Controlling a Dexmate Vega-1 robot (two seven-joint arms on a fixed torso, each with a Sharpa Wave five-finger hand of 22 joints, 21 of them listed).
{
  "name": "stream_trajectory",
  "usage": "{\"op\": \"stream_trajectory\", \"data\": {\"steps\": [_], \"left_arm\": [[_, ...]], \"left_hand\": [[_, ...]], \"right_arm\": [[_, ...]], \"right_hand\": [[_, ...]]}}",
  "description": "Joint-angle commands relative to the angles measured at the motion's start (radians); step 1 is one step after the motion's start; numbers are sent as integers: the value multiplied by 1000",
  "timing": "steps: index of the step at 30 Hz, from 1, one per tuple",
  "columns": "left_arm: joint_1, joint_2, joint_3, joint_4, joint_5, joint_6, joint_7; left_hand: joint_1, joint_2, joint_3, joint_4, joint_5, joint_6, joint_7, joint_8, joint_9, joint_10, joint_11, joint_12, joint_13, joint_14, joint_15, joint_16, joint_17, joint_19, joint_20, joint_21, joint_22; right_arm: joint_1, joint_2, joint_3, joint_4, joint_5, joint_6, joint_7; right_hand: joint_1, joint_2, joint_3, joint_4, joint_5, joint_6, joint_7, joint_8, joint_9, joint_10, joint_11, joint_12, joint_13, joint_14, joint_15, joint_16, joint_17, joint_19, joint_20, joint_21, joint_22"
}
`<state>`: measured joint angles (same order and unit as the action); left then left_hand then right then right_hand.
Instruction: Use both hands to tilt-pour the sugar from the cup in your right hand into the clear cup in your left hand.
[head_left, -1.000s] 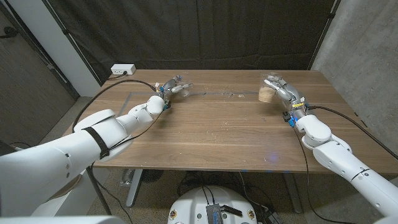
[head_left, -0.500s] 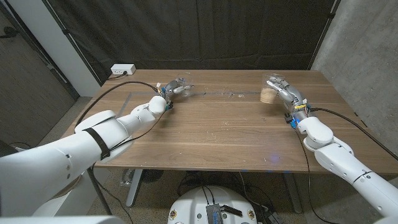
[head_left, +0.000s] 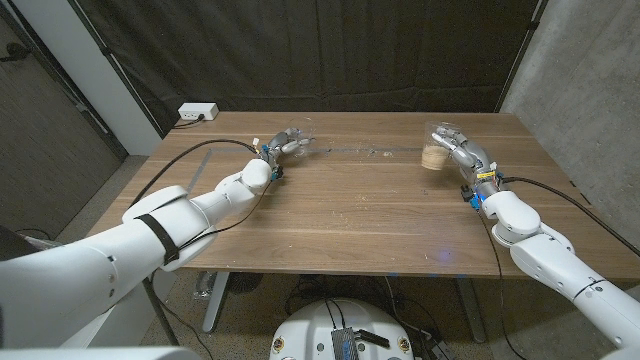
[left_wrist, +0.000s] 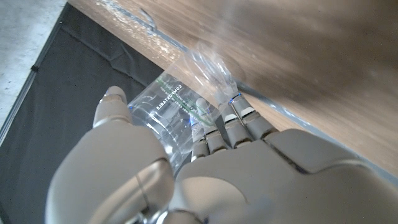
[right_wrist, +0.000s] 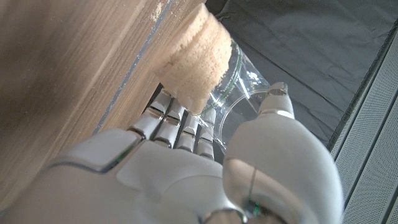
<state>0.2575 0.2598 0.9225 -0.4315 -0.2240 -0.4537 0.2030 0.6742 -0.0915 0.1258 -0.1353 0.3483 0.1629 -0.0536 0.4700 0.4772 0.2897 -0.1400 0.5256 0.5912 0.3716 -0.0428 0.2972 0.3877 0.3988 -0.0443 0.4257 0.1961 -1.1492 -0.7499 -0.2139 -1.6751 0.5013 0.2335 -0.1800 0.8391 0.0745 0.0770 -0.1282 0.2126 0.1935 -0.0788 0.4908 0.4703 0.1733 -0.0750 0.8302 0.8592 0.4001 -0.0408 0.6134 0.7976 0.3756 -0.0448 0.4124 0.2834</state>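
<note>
A clear cup (head_left: 435, 146) with pale brown sugar (right_wrist: 193, 56) in its lower part is gripped by my right hand (head_left: 456, 144) at the table's far right. The right wrist view shows the fingers wrapped around the cup (right_wrist: 233, 81) with the thumb on its other side. At the far left my left hand (head_left: 281, 142) holds an empty clear cup (head_left: 298, 142). The left wrist view shows that cup (left_wrist: 180, 106) between thumb and fingers, with printed lettering on its wall. The two cups are far apart.
The wooden table (head_left: 340, 210) has a faint taped line (head_left: 350, 151) with scattered sugar grains near its far middle. A white power box (head_left: 197, 111) sits beyond the far left corner. A dark curtain hangs behind, and a concrete wall stands at the right.
Both hands have shifted slightly with their cups; the left hand moved a little rightward and farther, the right hand slightly rightward.
</note>
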Motion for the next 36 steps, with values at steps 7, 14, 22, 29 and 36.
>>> {"op": "stream_trajectory", "data": {"steps": [7,14,22,29,36], "left_arm": [[37,-34,-59,-6,-46,-28,-17],[48,-51,-74,-6,-69,16,-21],[56,-65,-84,-6,-90,58,-22],[57,-68,-84,-6,-98,83,-24],[69,-55,-76,-6,-75,-24,-13]], "left_hand": [[12,2,-10,2,6,31,5,15,-5,33,-5,18,6,36,-96,3,5,20,-18,0,-1],[37,26,-3,4,8,58,7,26,-9,67,-7,37,11,78,-102,9,7,52,-25,10,-1],[70,53,4,5,5,88,13,45,-3,104,-7,60,20,134,-109,17,11,89,-41,22,-1],[92,71,10,4,4,98,18,54,2,113,-4,71,28,156,-110,19,16,106,-42,28,0],[101,71,8,3,0,99,18,58,6,114,-5,76,33,164,-108,16,18,114,-42,30,0]], "right_arm": [[-32,-24,17,-16,12,-20,4],[-42,-39,26,-25,22,-43,7],[-26,-39,12,-5,7,-37,20],[-15,-31,-1,7,-10,-29,14],[-6,-11,-8,29,-21,-5,1]], "right_hand": [[1,9,-2,0,-1,11,-4,0,4,7,-1,0,2,8,-182,-1,2,-1,-42,5,-1],[1,9,-2,-1,-2,11,-3,0,4,8,-2,0,2,8,-182,-1,1,-1,-42,6,-2],[2,11,-3,-1,-2,11,-6,-1,5,10,-3,0,1,9,-182,-1,0,0,-43,7,-3],[4,13,-2,-2,-2,17,-4,1,5,14,-4,1,1,14,-183,0,-1,0,-43,7,-4],[5,15,-2,-2,-2,19,-3,1,5,16,-4,1,2,14,-183,3,1,0,-43,8,-5]]}}
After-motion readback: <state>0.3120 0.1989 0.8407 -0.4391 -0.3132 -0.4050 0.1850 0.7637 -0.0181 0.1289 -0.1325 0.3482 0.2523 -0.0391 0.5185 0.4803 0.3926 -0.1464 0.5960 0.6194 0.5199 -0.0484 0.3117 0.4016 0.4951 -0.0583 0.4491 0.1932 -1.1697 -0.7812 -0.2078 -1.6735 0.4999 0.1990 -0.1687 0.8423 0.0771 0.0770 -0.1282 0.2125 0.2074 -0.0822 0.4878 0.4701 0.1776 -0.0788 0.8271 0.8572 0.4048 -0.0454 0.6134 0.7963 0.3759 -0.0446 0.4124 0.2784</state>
